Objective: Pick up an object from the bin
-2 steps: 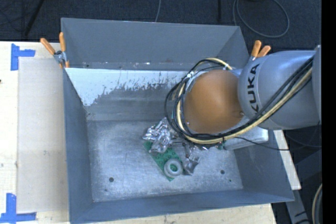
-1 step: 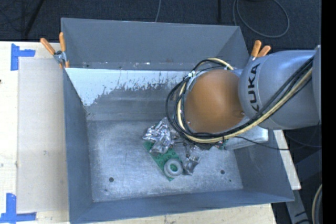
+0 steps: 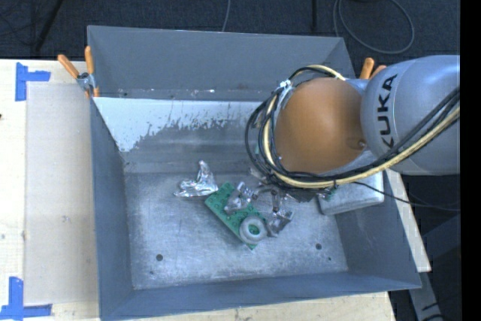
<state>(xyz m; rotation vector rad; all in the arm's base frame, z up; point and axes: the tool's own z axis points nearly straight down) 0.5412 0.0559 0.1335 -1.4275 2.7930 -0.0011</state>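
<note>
The jaws are hanging spread apart, gripping nothing, directly over the green circuit board [image 3: 225,208], which is lying on the bin floor beneath them, with crumpled foil [image 3: 197,184] beyond it. I judge they should be descending squarely, straddling the board's narrow edges and avoiding the foil, before closing.

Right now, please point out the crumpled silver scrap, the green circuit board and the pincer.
crumpled silver scrap [image 3: 197,183], camera view, its middle.
green circuit board [image 3: 222,205], camera view, bare left end.
pincer [image 3: 261,208], camera view, its metal tip.
</note>
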